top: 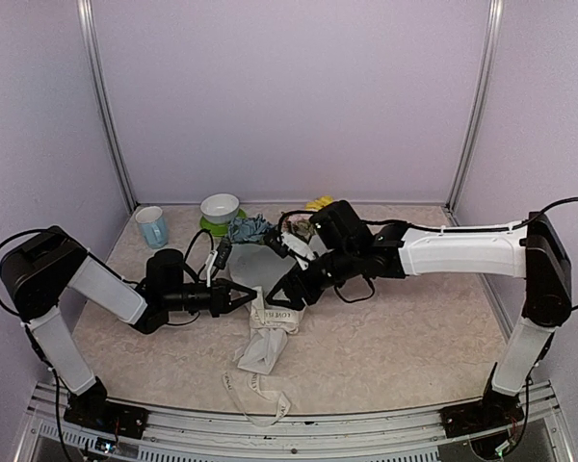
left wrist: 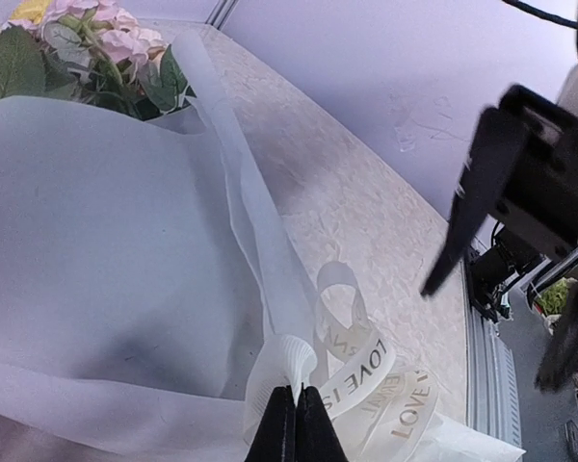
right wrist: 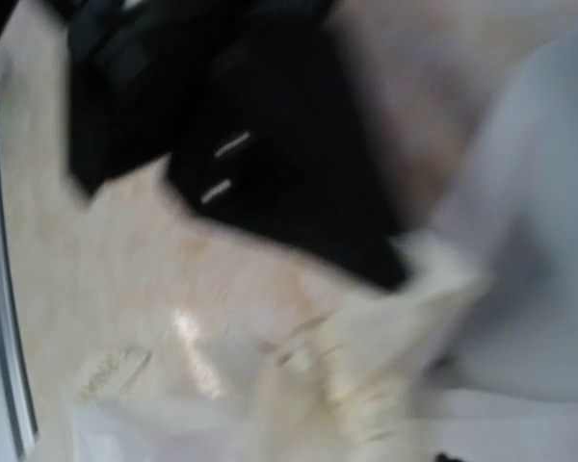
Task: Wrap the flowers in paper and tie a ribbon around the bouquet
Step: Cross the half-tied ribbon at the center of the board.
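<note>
Pinching ribbon at bouquet (left wrist: pixel 106 250) neck, left end effector (left wrist: pixel 296 393), ribbon (top: pixel 262 390) reaching table (top: pixel 395 337) edge

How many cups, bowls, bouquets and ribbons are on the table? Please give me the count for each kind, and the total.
Cup: 1
Bowl: 1
Bouquet: 1
Ribbon: 1
Total: 4

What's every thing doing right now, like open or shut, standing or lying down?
left gripper, shut on the ribbon at the paper's bunched neck.
right gripper, open, holding nothing.
paper, wrapped around the flowers, lying down.
flowers, poking out the paper's wide end.
ribbon, looped at the neck, tail loose.
cup, upright.
bowl, upright.
</note>
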